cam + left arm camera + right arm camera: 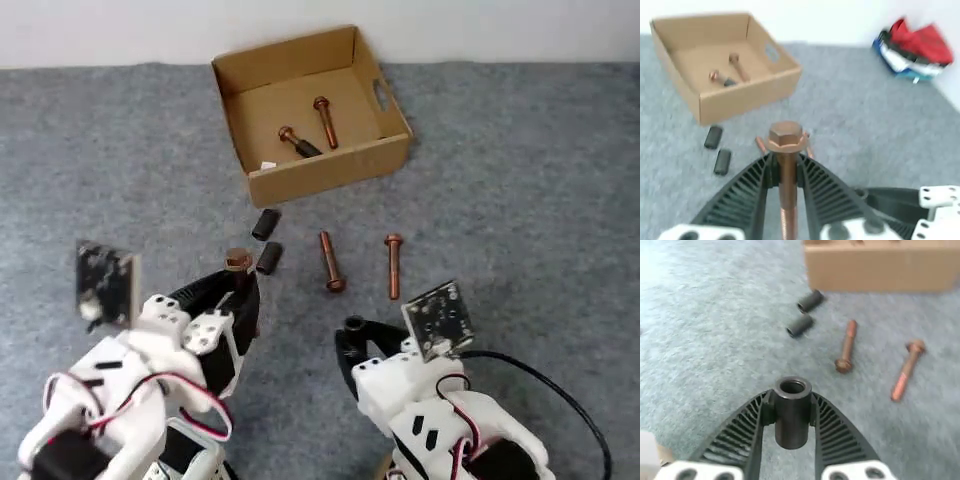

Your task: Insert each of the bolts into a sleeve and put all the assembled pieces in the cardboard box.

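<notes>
So, from up high: the left fingers (240, 292) are clamped shut on a copper bolt (238, 262), with its head sticking out past the tips toward the cardboard box (330, 172). The right fingers (350, 348) are closed around a black sleeve (354, 324). On the grey desk (520, 200), between the arms and the box, lie two loose sleeves (265, 224) close together. The nearer one is just beside the held bolt's head. Two loose bolts (330, 262) lie next to them, side by side but apart. Inside the box are two boxed bolts (324, 122), and one of them has a dark sleeve on its shank.

Left wrist view: the left fingers (765, 172) grip the copper bolt (785, 142) by the shank just under the hex head, and it stands upright. The cardboard box (740, 97) sits beyond it with the boxed bolts (740, 67) on its floor, and the loose sleeves (713, 136) lie just outside its wall. A red, white and blue bundle of cloth (912, 50) lies far off.

Right wrist view: the right fingers (816, 412) squeeze the black sleeve (791, 412) from both sides, open bore facing up. Beyond it on the desk are the loose sleeves (800, 325) and the loose bolts (846, 347), then the box wall (880, 270).
</notes>
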